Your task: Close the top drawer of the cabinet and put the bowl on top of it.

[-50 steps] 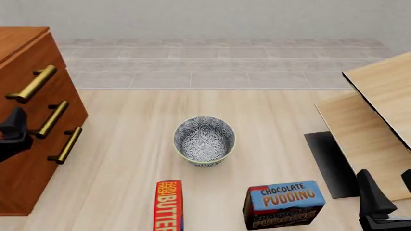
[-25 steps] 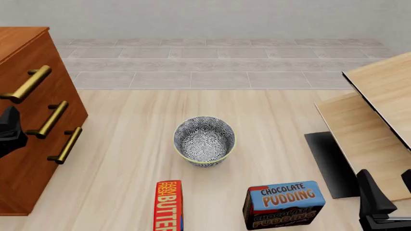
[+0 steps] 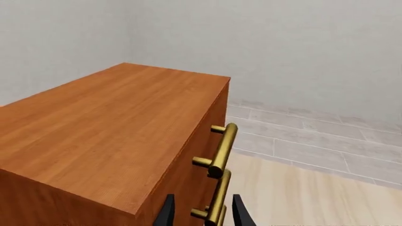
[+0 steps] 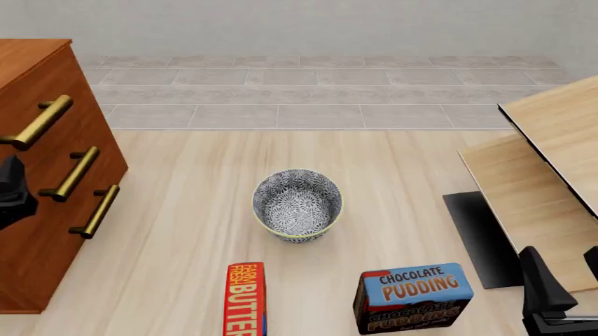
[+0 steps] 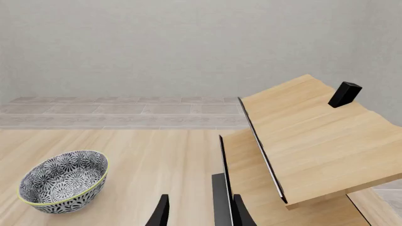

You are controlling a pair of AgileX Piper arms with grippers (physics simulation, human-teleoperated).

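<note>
With the top drawer (image 4: 42,119) seemingly shut, the bowl (image 4: 297,205) at table centre is yet to be grasped; both grippers are seen unclenched.

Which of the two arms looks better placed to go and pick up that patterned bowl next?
Probably the right. The right gripper hangs free with open fingers, and its wrist camera has the bowl in clear view. The left gripper sits beside the cabinet, with a brass handle beyond its fingers.
</note>
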